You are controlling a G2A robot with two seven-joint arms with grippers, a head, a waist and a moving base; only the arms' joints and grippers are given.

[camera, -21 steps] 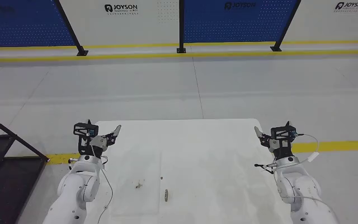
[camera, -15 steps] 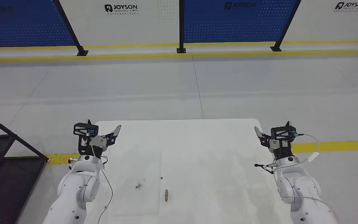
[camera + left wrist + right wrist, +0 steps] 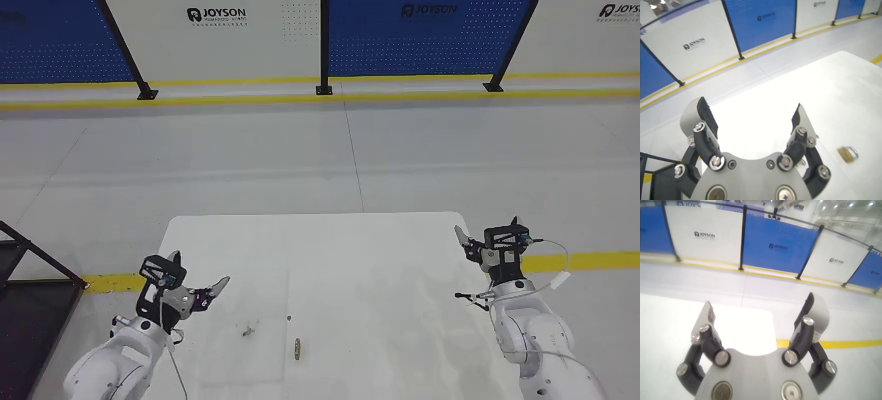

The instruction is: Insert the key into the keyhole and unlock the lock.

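Observation:
A small brass padlock (image 3: 297, 348) with a silver shackle lies on the white table (image 3: 380, 260) near its front edge; the left wrist view has the padlock (image 3: 848, 154) beside my gripper. A small key (image 3: 247, 328) lies just left of it. My left gripper (image 3: 205, 290) (image 3: 750, 102) hovers open over the table's left side, a short way from the key, with nothing between its fingers. My right gripper (image 3: 487, 238) (image 3: 759, 298) stands open at the table's far right corner, holding nothing.
A tiny dark speck (image 3: 289, 319) sits between key and padlock. A black frame (image 3: 30, 262) stands off the table's left edge. Beyond the table's far edge are bare floor, yellow floor lines and blue-and-white fence panels.
My left arm has swung from the table's far left corner toward the front and inward, nearer the key. The right arm, key and padlock have stayed put.

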